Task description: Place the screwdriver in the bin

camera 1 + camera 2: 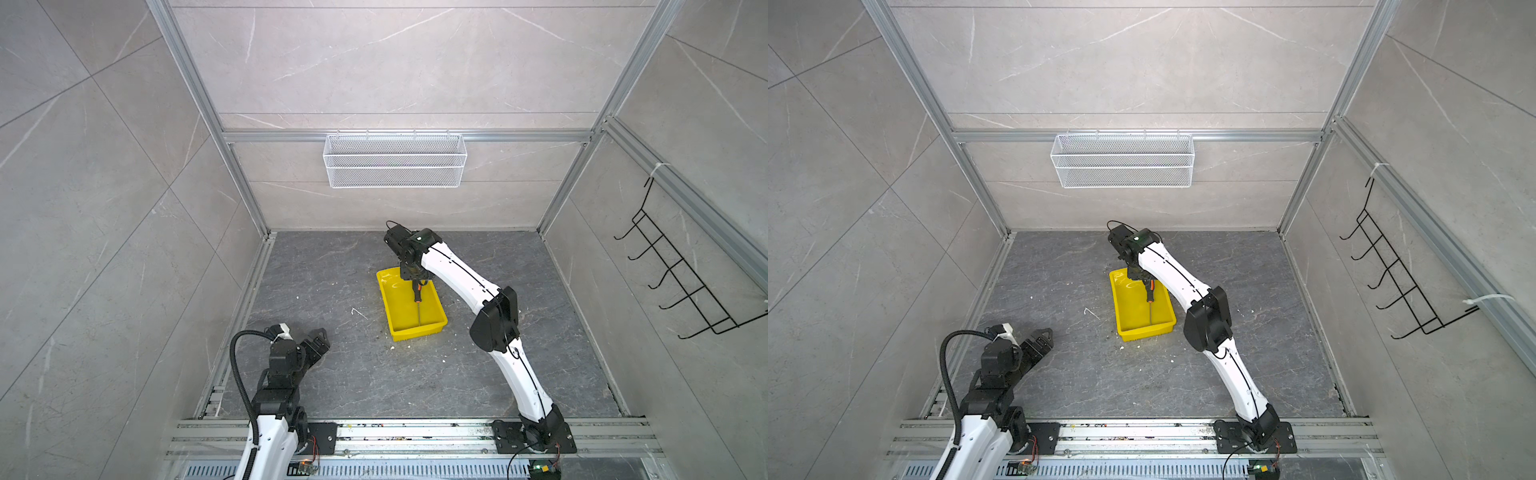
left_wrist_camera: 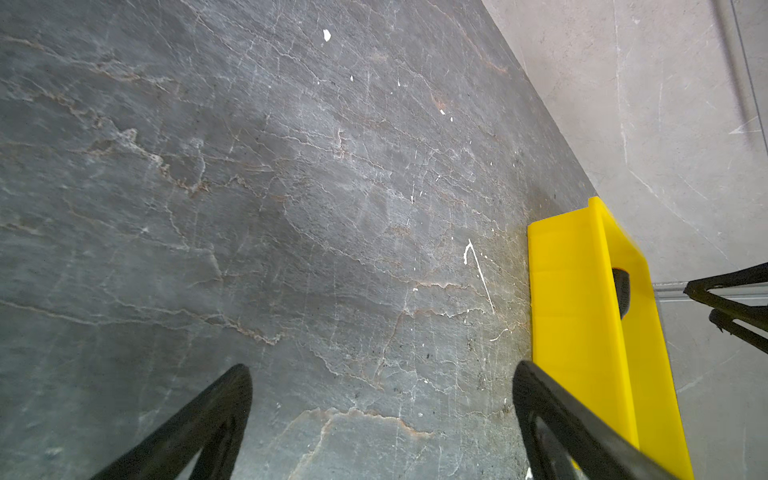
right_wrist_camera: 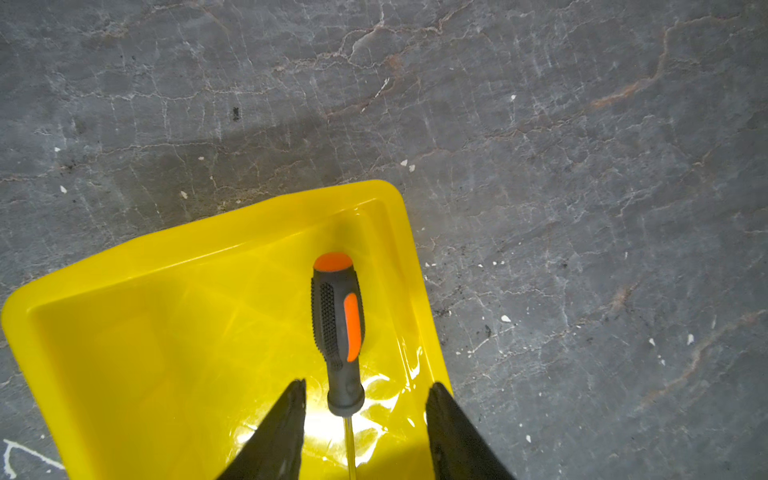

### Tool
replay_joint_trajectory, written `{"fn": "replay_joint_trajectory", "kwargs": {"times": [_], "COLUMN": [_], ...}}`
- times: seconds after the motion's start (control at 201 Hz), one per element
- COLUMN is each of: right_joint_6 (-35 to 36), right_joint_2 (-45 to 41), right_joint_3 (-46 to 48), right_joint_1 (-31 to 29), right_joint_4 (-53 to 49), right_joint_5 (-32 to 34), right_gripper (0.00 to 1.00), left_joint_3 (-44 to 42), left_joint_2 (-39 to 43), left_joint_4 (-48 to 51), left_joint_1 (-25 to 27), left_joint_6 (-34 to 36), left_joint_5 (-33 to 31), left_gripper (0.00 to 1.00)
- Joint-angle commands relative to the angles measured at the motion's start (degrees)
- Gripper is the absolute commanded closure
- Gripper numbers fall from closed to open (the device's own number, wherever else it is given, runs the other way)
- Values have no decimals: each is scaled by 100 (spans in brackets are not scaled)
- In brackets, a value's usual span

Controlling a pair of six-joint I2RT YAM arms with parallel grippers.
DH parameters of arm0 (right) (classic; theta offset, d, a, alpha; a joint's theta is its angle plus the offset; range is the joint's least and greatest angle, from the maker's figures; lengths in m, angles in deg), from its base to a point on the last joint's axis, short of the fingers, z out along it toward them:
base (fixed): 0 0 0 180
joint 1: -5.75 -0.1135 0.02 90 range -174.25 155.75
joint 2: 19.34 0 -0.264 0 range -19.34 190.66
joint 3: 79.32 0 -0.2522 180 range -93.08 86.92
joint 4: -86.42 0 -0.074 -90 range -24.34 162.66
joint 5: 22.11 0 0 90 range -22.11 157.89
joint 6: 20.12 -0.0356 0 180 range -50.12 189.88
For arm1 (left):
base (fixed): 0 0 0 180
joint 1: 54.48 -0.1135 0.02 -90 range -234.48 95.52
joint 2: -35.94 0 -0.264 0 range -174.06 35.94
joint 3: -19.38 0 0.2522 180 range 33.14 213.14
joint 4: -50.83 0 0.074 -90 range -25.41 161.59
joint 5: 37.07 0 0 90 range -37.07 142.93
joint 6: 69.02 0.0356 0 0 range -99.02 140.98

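Note:
The screwdriver [image 3: 338,328], with a black handle, orange stripe and thin silver shaft, lies inside the yellow bin [image 3: 208,232], close to one long wall. In both top views the screwdriver's handle is in the far half of the bin [image 1: 419,330] [image 1: 1146,331]. My right gripper [image 3: 365,386] [image 1: 414,284] [image 1: 1145,284] hovers over it, open. The handle's collar sits between the fingers with a gap on each side. My left gripper [image 2: 382,370] [image 1: 319,333] [image 1: 1045,332] is open and holds nothing, low over the floor at the near left, with the bin [image 2: 573,299] beside it.
A white wire-mesh basket [image 1: 395,166] hangs on the back wall. On the right wall there is a black wire hook rack [image 1: 681,270]. The dark stone floor [image 1: 332,374] carries small white specks. Aluminium rails [image 1: 415,432] run along the front edge.

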Motion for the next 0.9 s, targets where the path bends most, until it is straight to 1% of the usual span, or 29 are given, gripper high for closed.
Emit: {"fn": "replay_joint_trajectory", "kwargs": {"times": [0.0, 0.065, 0.085, 0.124, 0.159, 0.269, 0.333, 0.408, 0.448, 0.508, 0.548, 0.612, 0.697, 0.757, 0.796, 0.821, 0.826, 0.831, 0.836, 0.856, 0.891], "right_joint_6": [-2, -20, 20, 123, 236, 630, 622, 388, 280, 239, 242, 319, 336, 409, 704, 1091, 1181, 1261, 1460, 1779, 2030], "right_joint_2": [-107, -374, -516, -890, -1318, -2853, -3688, -4509, -4890, -5406, -5720, -6194, -6774, -7028, -7082, -7053, -7027, -7005, -6981, -6855, -6580], "right_joint_3": [-59, 200, 373, 862, 1464, 3698, 4859, 6024, 6622, 7552, 8066, 8717, 9211, 9467, 9659, 9837, 9885, 9926, 9960, 10118, 10311], "right_joint_1": [-19, -17, -19, -11, -5, 130, 334, 575, 648, 682, 690, 735, 907, 1065, 1145, 1157, 1158, 1158, 1158, 1165, 1224], "right_joint_4": [-283, -131, -36, 375, 865, 3113, 4102, 4732, 4904, 5170, 5321, 5487, 5640, 5879, 6241, 6642, 6725, 6806, 6926, 7326, 7878], "right_joint_5": [220, 234, 209, 118, 14, -339, -451, -359, -110, 536, 948, 1416, 1804, 2156, 2532, 2944, 2944, 3130, 3208, 3584, 4264], "right_gripper": [49, 46, 45, 41, 36, 22, 19, 19, 19, 20, 21, 21, 21, 20, 20, 20, 20, 20, 21, 23, 26], "left_joint_3": [48, 42, 43, 38, 42, 41, 43, 43, 43, 37, 43, 34, 24, 34, 43, 48, 50, 51, 52, 60, 69], "left_joint_2": [10, 5, 5, 5, 1, -8, -17, -23, -23, -30, -34, -47, -78, -132, -159, -171, -173, -178, -181, -190, -201], "left_joint_4": [-172, -168, -164, -166, -167, -172, -172, -182, -183, -197, -196, -219, -242, -260, -258, -252, -251, -251, -251, -243, -243], "left_joint_1": [-11, -11, -11, -11, -11, -11, -11, -11, -11, -11, -13, -9, -11, -11, -11, -11, -11, -11, -11, -11, -11], "left_joint_6": [-79, -71, -72, -71, -76, -71, -78, -79, -79, -88, -82, -84, -87, -88, -88, -82, -81, -84, -86, -80, -79], "left_joint_5": [104, 108, 108, 116, 125, 150, 154, 153, 142, 137, 142, 157, 169, 174, 177, 178, 178, 179, 179, 179, 189], "left_gripper": [0, 0, 0, 0, 0, 0, 0, 0, 0, 0, 0, 0, 0, 0, 0, 0, 0, 0, 0, 0, 0]}}
